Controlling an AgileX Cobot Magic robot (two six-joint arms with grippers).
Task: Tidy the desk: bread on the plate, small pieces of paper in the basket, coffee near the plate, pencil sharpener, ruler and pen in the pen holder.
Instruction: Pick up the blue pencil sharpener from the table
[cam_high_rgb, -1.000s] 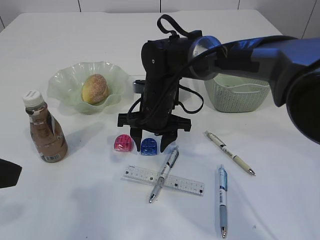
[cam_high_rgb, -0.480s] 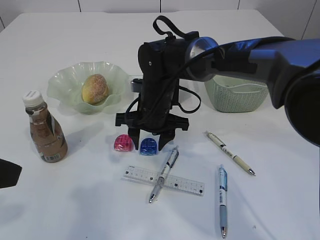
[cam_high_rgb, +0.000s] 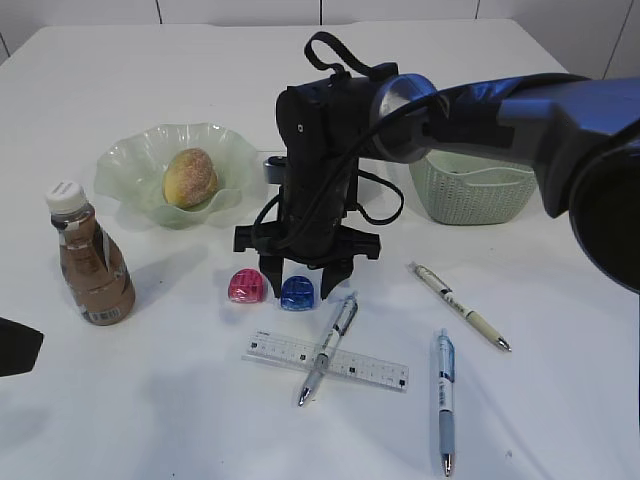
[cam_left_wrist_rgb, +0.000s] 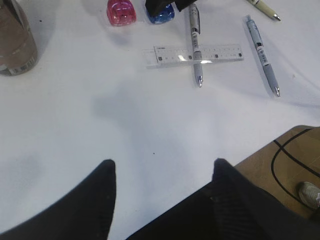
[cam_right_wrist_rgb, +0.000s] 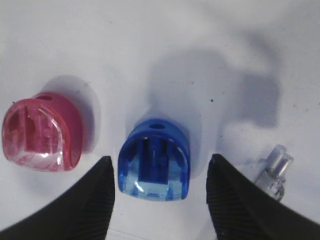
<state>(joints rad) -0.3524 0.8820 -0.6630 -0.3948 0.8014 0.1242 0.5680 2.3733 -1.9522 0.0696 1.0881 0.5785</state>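
- Exterior view. The right gripper (cam_high_rgb: 300, 277) hangs over the middle of the tabletop (cam_high_rgb: 180, 420), its fingers released and straddling the blue pencil sharpener (cam_high_rgb: 297, 292); nothing is grasped. A pink pencil sharpener (cam_high_rgb: 246, 286) lies just beside it on the left. The bread (cam_high_rgb: 190, 177) sits in the green plate (cam_high_rgb: 125, 165) near the far left, and the coffee bottle (cam_high_rgb: 90, 262) stands upright near the plate toward the left edge; both steps look done. The ruler (cam_high_rgb: 275, 351) lies toward the near edge with a pen (cam_high_rgb: 328, 346) across it; two more pens (cam_high_rgb: 460, 306) (cam_high_rgb: 444, 398) lie to the right. The basket (cam_high_rgb: 470, 190) stands behind the arm on the right. No paper scraps can be made out, and the pen holder is not clearly seen.
- Left wrist view. The left gripper (cam_left_wrist_rgb: 161, 185) hovers above bare tabletop near the front edge, fingers released and empty, well apart from the ruler and pens.
- Right wrist view. The blue sharpener lies between the spread fingers (cam_right_wrist_rgb: 97, 197), untouched. Judged progress: sharpeners, ruler and pens all remain to be stowed.
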